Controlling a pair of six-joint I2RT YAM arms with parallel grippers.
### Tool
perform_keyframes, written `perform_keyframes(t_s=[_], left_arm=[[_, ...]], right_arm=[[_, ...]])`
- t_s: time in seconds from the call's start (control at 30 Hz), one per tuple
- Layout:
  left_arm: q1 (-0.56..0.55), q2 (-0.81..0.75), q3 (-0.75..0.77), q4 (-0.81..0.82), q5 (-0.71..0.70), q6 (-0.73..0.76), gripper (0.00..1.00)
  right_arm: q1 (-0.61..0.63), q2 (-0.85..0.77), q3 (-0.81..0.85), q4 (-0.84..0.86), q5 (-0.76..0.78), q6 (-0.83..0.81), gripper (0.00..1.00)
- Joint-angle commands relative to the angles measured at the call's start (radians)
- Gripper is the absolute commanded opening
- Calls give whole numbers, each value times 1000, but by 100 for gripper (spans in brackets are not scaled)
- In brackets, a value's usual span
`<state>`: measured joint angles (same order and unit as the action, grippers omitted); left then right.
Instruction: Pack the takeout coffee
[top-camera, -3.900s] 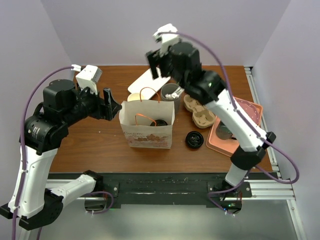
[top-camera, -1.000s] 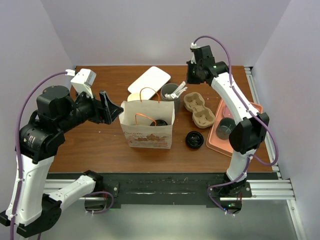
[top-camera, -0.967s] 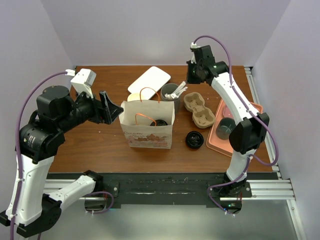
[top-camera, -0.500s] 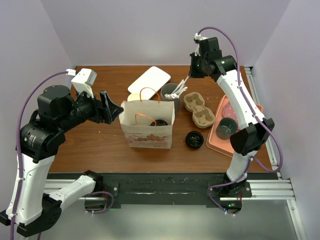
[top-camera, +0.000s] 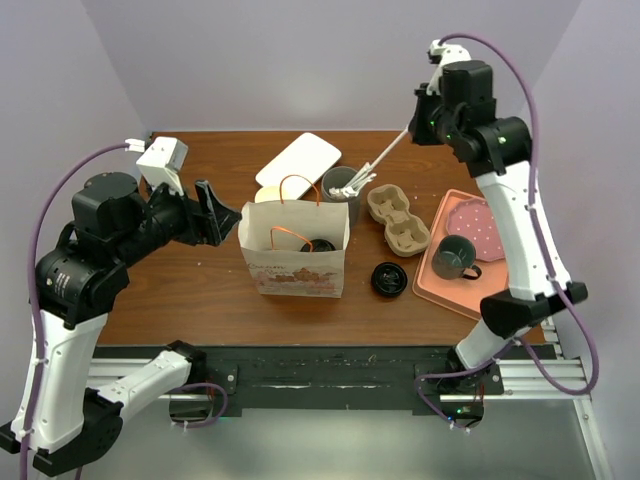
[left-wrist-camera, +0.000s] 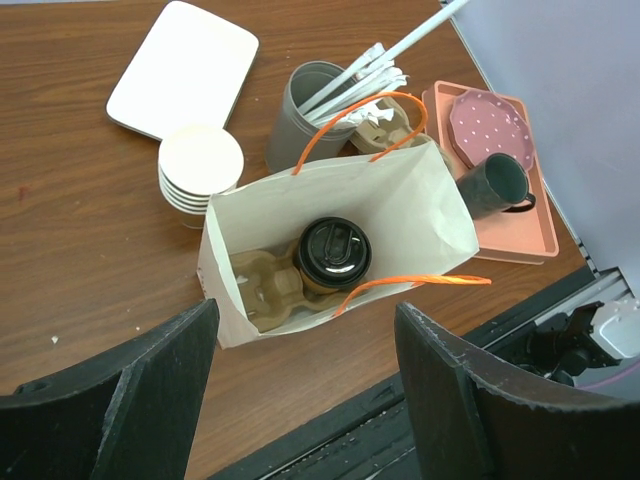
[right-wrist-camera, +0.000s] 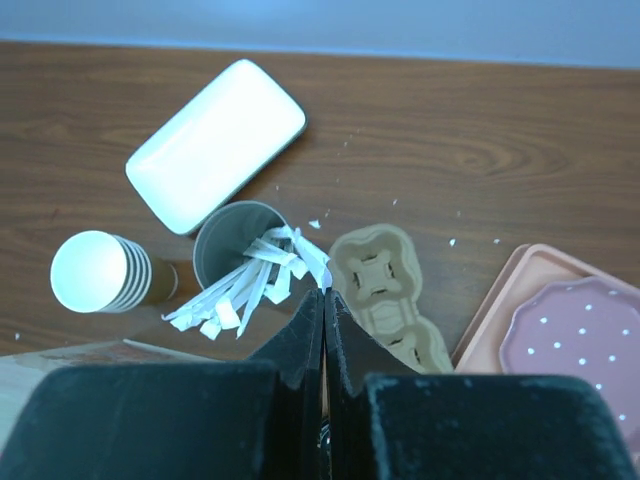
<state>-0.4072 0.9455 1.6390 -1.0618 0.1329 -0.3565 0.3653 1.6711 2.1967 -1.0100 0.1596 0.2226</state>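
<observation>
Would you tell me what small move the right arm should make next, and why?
Probably raise the right fingers a little higher: the white stick they pinch appears to end inside the grey cup, and the coffee already sits in the bag.

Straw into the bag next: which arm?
Probably right. The right gripper is shut on the white straw, raised beyond the paper bag. The left gripper hangs open, empty, beside the bag; the takeout coffee sits inside.

At my tabletop's (top-camera: 180, 290) far edge lies a white rounded-rectangular tray (top-camera: 298, 160). Nearby stands a dark grey cup of white utensils (top-camera: 340, 185), one long white stick (top-camera: 385, 152) slanting up from it, beside a brown moulded-pulp carrier (top-camera: 397, 218).
</observation>
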Motion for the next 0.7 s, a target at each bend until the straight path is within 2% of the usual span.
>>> perform_keyframes(t_s=[0.0, 0.33, 0.47, 0.57, 0.67], left_arm=[[-2, -5, 7, 49, -36, -1, 76], [-2, 10, 30, 72, -44, 7, 76], [-1, 19, 41, 79, -67, 16, 76], [-2, 24, 56, 79, -96, 17, 76], [-2, 30, 64, 71, -101, 27, 76]], right_arm=[[-2, -123, 17, 73, 25, -48, 0], [-2, -335, -31, 255, -92, -132, 0], [-2, -387, -23, 284, -315, -173, 0], [0, -422, -25, 297, -393, -180, 0], [-2, -427, -12, 297, -543, -172, 0]])
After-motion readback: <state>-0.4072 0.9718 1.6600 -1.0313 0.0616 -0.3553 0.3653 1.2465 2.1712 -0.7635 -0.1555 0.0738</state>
